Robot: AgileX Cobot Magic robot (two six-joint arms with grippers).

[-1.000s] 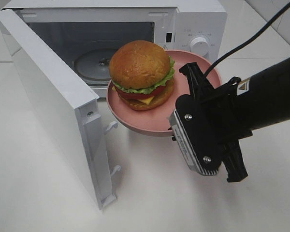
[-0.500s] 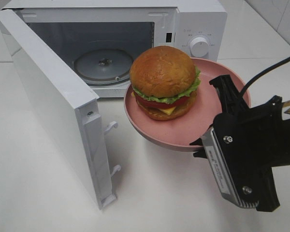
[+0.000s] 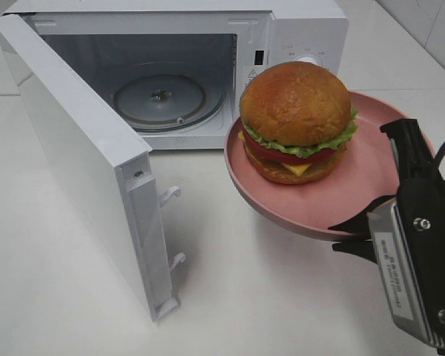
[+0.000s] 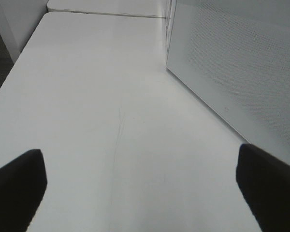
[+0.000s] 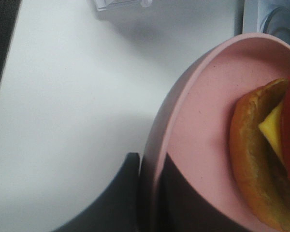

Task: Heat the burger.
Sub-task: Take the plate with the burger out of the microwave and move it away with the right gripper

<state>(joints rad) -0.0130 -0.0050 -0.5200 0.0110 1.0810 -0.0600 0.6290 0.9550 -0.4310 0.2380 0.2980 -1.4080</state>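
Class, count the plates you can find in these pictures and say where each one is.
1. The pink plate carries the burger and is held up by its rim in the right gripper, in front of the open microwave.

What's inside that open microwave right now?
Inside the microwave only a round glass turntable shows on the floor, with nothing on it. The burger sits outside on the pink plate, which hides the cavity's lower right corner.

Bright even light, soft shadows
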